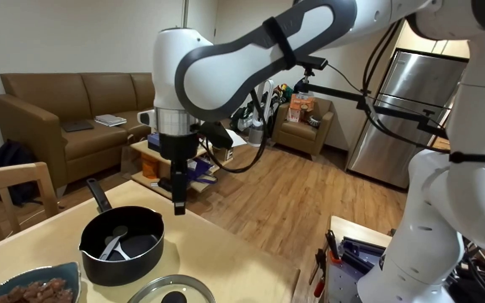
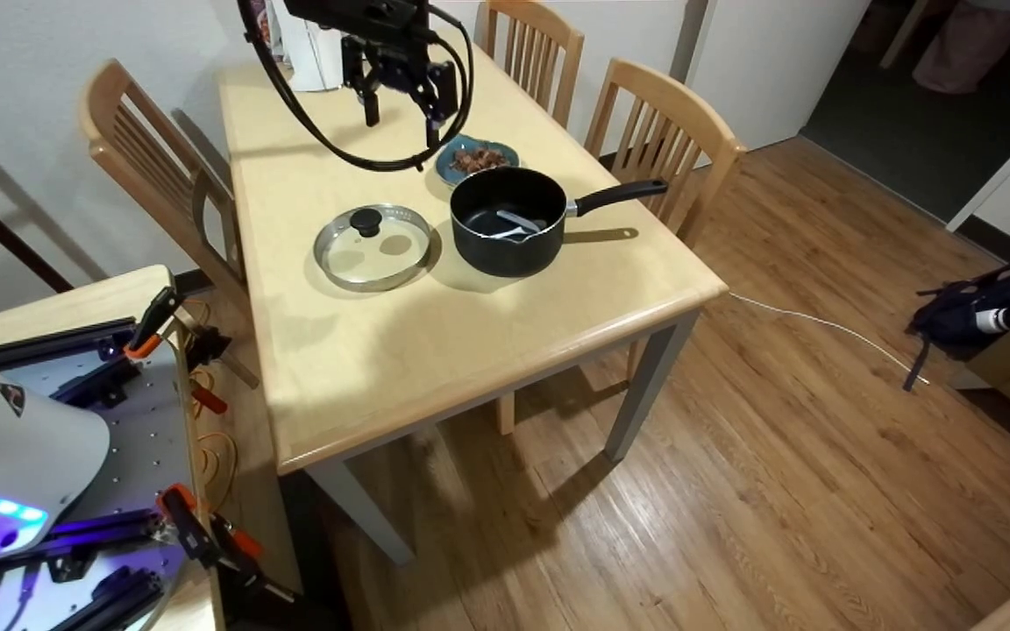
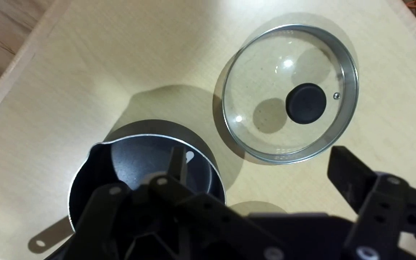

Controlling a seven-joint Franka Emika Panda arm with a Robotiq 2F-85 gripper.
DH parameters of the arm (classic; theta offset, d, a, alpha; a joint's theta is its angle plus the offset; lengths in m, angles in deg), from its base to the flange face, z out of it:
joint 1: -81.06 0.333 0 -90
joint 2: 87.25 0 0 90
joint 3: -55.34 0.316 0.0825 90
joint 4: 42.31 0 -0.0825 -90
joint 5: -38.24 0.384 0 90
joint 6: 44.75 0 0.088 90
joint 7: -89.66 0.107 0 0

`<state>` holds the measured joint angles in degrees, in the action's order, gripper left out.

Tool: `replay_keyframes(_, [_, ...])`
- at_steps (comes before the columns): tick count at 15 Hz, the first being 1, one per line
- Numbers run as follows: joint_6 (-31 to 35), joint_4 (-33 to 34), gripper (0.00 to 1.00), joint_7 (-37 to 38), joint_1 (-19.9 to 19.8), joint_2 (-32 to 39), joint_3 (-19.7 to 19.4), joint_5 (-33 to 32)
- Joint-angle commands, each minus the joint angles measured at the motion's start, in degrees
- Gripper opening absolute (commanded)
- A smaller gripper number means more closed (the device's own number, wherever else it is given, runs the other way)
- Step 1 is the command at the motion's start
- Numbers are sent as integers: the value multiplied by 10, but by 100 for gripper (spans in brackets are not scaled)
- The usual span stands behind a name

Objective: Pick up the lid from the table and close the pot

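Closest to the camera in the wrist view are the 2 dark fingers (image 3: 349, 177) of our gripper (image 3: 260, 162), spread wide with nothing between them. We see the lid (image 3: 284, 81) lying right way up on the table (image 2: 505, 333), just beside the pot (image 2: 492, 252) but not touching it, and the gripper hangs above the table, well apart from the lid. The black knob (image 3: 306, 103) stands up at the lid's centre with nothing in front of it, so we judge the step in hand to be the approach to a grasp.

To do it well, we should shift across until the knob sits midway between the 2 fingertips; as seen from the wrist, it lies beyond them and nearer the finger at the right. The finger at the left overlaps the pot in that view, so we would finish the sideways move before going down, lest it knock the rim. Then we should descend straight, close on the knob's sides and avoid bearing down on the glass, which we expect to be slick and stiff. When lifting, we would hold the lid level. Pale utensils (image 1: 110, 249) lie inside the pot, and we should watch that none props the lid open.
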<state>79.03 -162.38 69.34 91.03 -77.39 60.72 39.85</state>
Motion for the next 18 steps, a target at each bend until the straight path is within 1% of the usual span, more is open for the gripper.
replay_keyframes(1, [2,41,100,44,4,64,25,-9])
replay_keyframes(2, [3,49,100,40,4,76,33,-3])
replay_keyframes(4, [-2,72,100,60,12,107,43,-10])
replay_keyframes(8, [2,85,100,103,23,142,53,0])
replay_keyframes(10, [-2,87,100,138,30,155,51,0])
replay_keyframes(12, [-27,91,100,186,44,164,40,-23])
replay_keyframes(13, [-6,76,100,146,29,153,52,-5])
replay_keyframes(16, [-5,76,100,150,31,157,52,-6])
replay_keyframes(17, [-21,77,100,155,39,149,43,-38])
replay_keyframes(18, [-31,79,100,151,43,151,41,-56])
